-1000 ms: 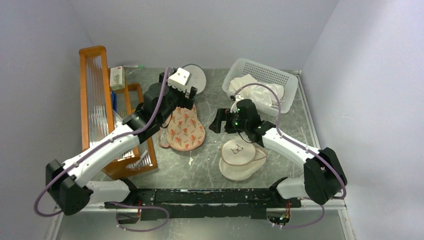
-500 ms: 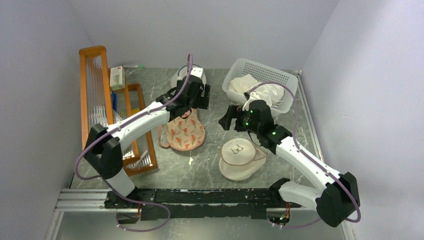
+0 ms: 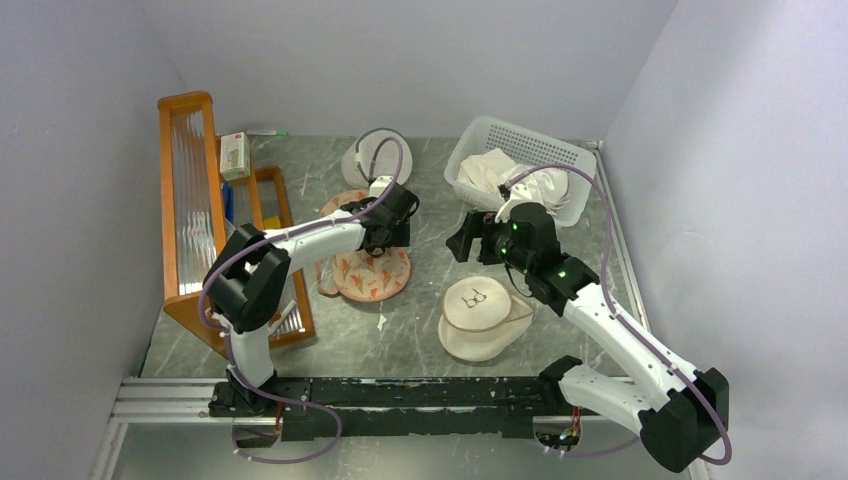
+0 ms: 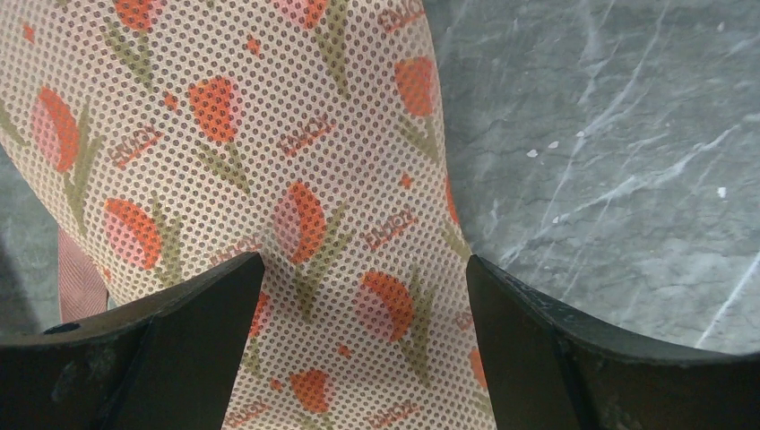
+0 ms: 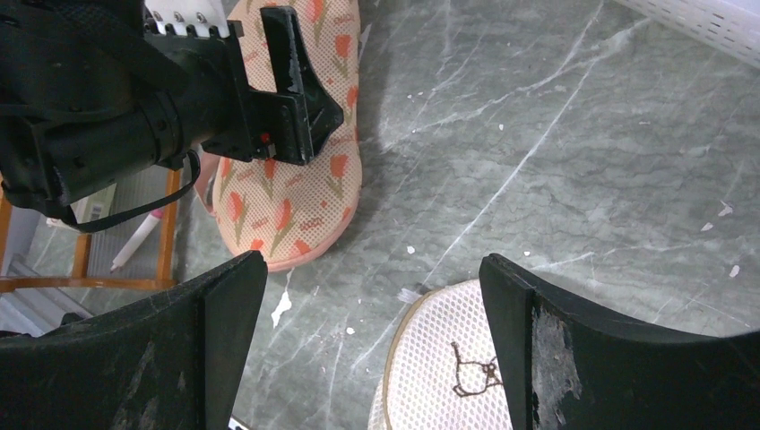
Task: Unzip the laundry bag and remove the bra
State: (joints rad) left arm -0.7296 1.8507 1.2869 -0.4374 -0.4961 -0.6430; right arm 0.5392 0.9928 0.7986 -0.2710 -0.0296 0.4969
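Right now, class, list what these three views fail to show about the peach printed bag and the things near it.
- Zipper: none seen on the bag. In the top view the left arm covers its far part; the left wrist view shows only a patch of fabric.
- Bag's contents: fabric hides them in every view.
- Left gripper: open, but contact with the bag cannot be told.
- Round pouch: cut off by the bottom edge in the right wrist view.

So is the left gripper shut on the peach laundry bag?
No, the left gripper is open, with the laundry bag showing in the gap.
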